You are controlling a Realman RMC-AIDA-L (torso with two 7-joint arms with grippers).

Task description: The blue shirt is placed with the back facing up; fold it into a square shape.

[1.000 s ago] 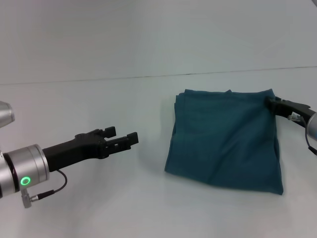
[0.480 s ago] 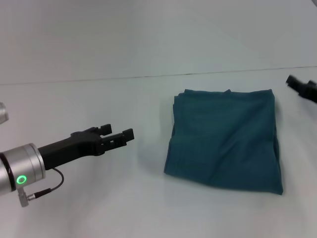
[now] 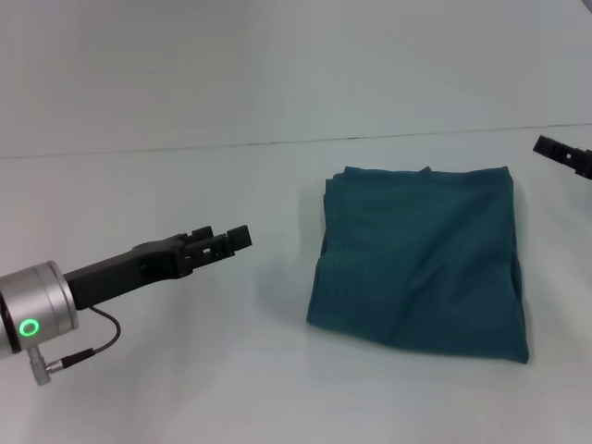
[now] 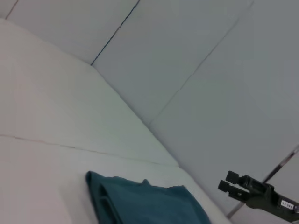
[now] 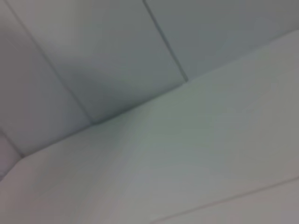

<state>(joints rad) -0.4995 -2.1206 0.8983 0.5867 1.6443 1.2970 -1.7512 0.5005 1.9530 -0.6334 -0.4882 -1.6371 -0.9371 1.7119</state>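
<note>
The blue shirt (image 3: 421,268) lies folded into a rough square on the white table, right of the middle. It also shows in the left wrist view (image 4: 145,205). My left gripper (image 3: 227,238) is open and empty, hovering well to the left of the shirt, apart from it. My right gripper (image 3: 562,155) is at the far right edge, raised beyond the shirt's far right corner and not touching it. In the left wrist view the right gripper (image 4: 228,182) shows its fingers apart and empty. The right wrist view shows only table and wall.
The white table (image 3: 185,388) runs to a pale wall (image 3: 277,65) at the back. A cable (image 3: 88,347) hangs under the left wrist.
My right gripper has let go of the shirt's far right corner and pulled away up and to the right. My left gripper has risen slightly. The shirt lies still.
</note>
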